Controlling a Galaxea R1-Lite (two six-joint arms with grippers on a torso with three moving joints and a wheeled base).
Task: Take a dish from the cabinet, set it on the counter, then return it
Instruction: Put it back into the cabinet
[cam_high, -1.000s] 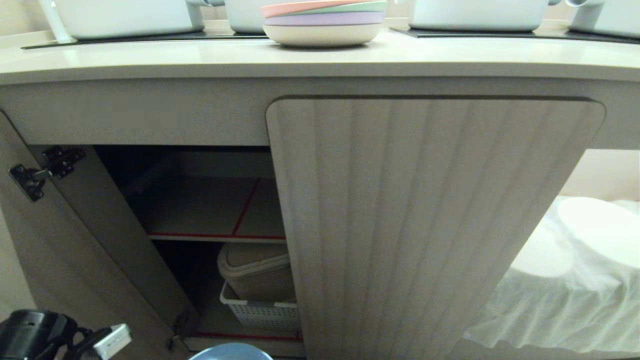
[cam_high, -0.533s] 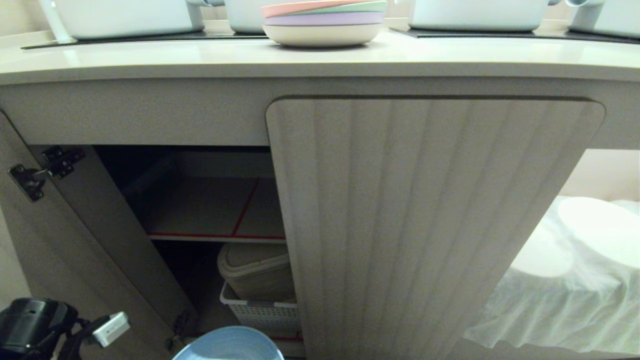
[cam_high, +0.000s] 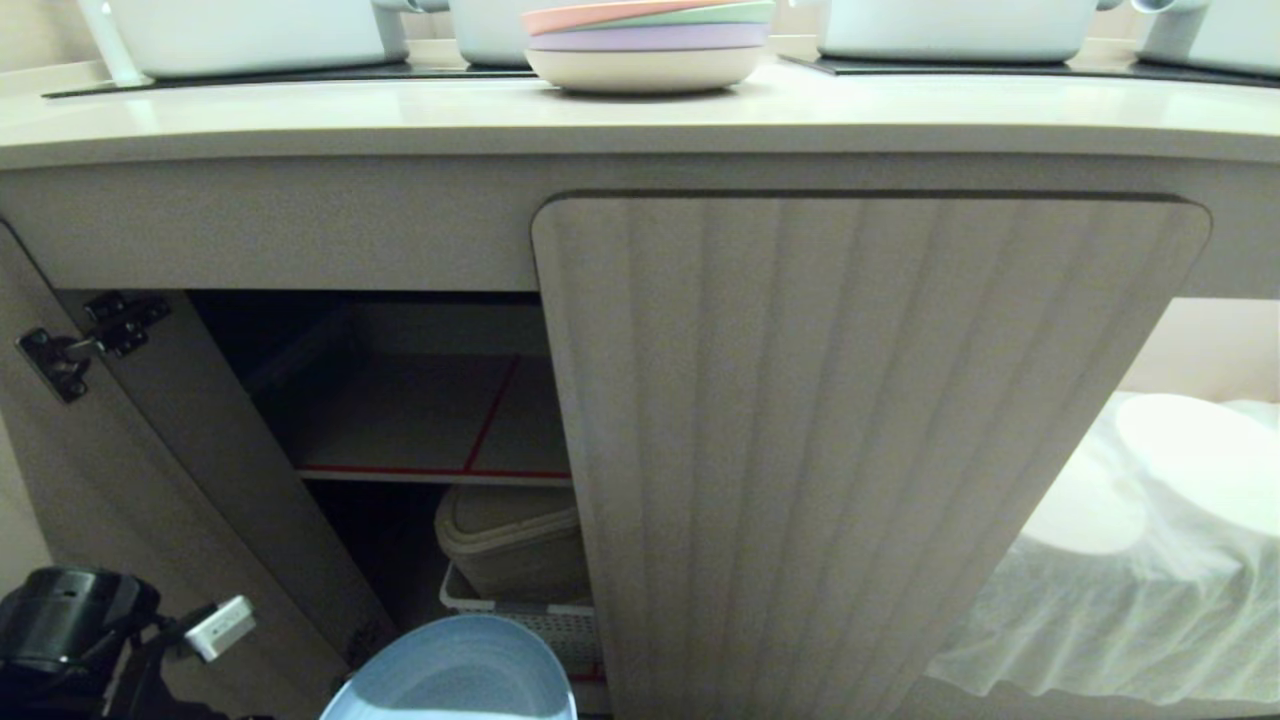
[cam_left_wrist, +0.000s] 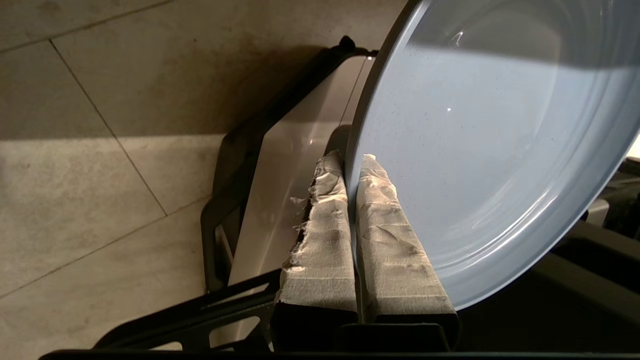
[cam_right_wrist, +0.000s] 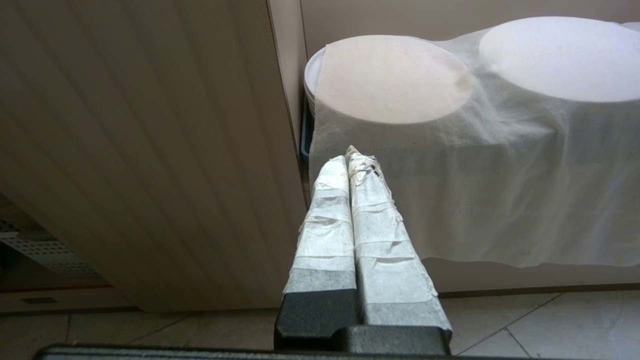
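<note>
The blue dish (cam_high: 455, 675) shows at the bottom of the head view, in front of the open left half of the cabinet (cam_high: 420, 420). My left gripper (cam_left_wrist: 351, 162) is shut on the dish's (cam_left_wrist: 490, 150) rim, one taped finger on each side. The left arm's wrist (cam_high: 65, 625) is at the bottom left of the head view. The cream counter (cam_high: 640, 120) runs across the top. My right gripper (cam_right_wrist: 348, 157) is shut and empty, parked low beside the closed fluted door (cam_right_wrist: 140, 150).
A stack of pastel plates (cam_high: 648, 45) and white pots (cam_high: 260, 35) stand on the counter. Under the inner shelf sit a beige lidded bin (cam_high: 510, 540) and a white perforated basket (cam_high: 545, 625). The left door (cam_high: 130, 500) hangs open. White cloth covers round things (cam_high: 1150, 520) on the right.
The blue dish has risen further into the head view from the bottom edge, and the left wrist has moved up a little with it.
</note>
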